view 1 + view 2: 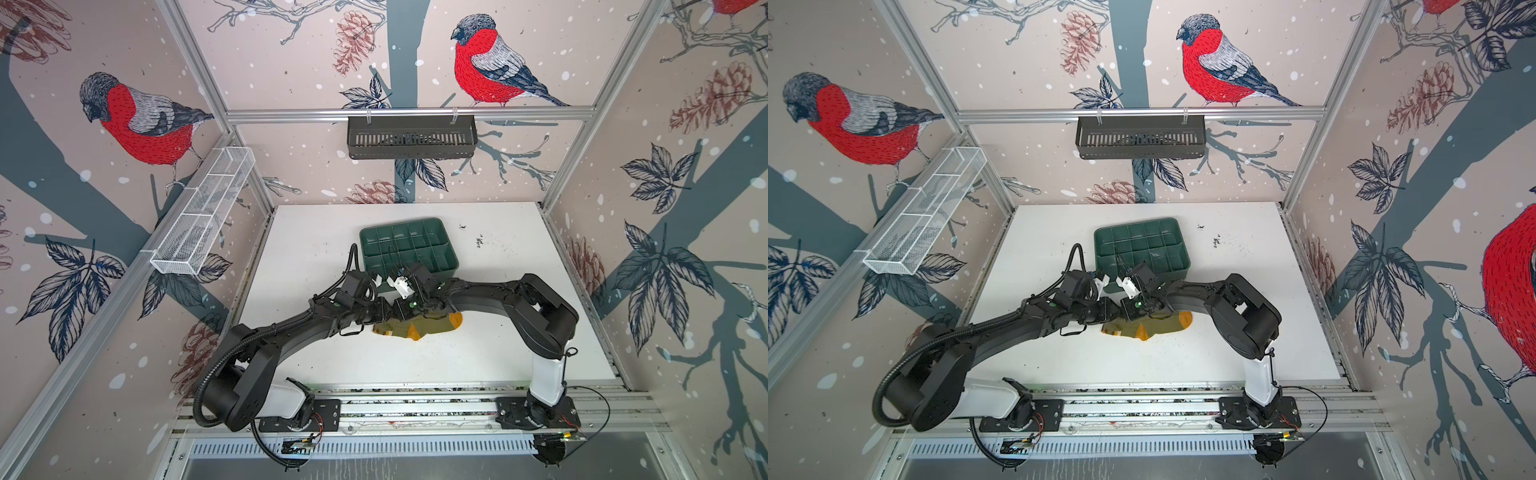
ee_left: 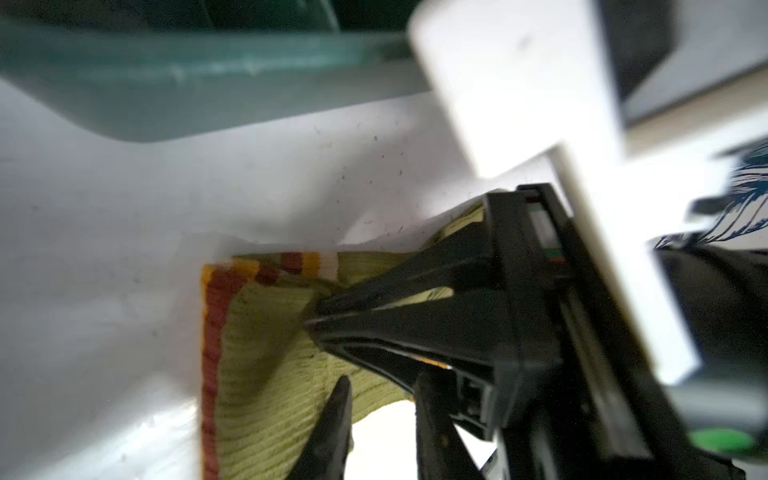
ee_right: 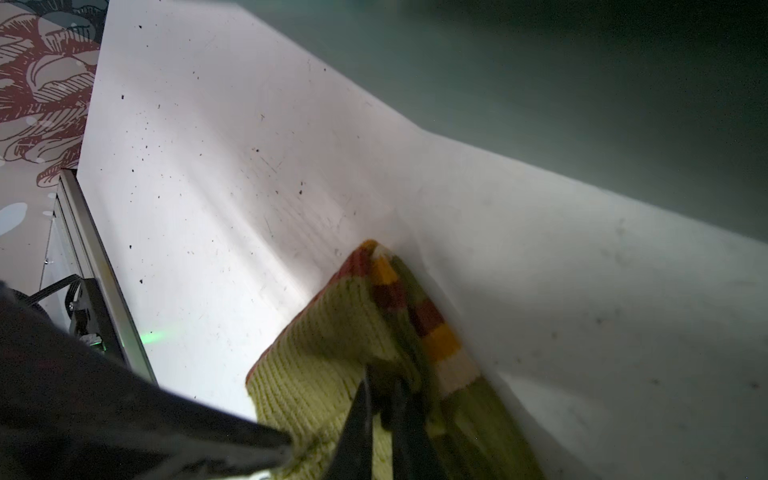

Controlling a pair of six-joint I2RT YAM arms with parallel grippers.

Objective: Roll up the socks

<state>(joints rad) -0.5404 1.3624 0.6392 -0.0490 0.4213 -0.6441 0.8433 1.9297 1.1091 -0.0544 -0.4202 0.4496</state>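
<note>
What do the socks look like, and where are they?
Look at the white table; near its middle sits a green tray. Just on the robot's side of it, where the two black arms meet, lie the socks. They are the only soft thing there: olive-green knit with orange toe and heel.

In both top views the arms (image 1: 478, 291) hide part of the cuff end of the socks (image 1: 436, 327) (heel and toe show) and part of the near edge of the tray (image 1: 419, 237). In the wrist views the tray is a green blur cut off by the frame, and the socks run off the edge.
</note>
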